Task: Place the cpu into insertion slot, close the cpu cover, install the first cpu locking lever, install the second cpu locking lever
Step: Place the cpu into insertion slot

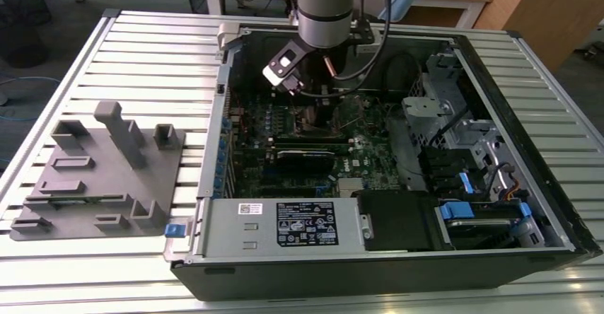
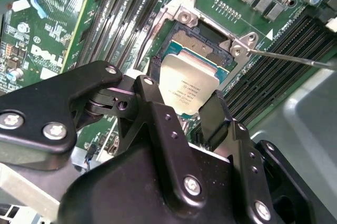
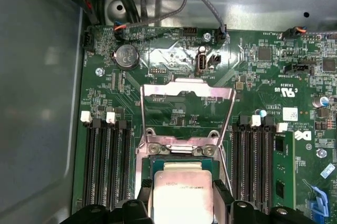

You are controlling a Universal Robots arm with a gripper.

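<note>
Your gripper (image 2: 180, 97) is clamped on the cpu (image 2: 188, 79), which sits just over the insertion slot (image 2: 202, 42); the cpu cover (image 3: 187, 91) stands swung open at the slot's edge. Hold the chip level and square to the rim, and lower it without force
</note>
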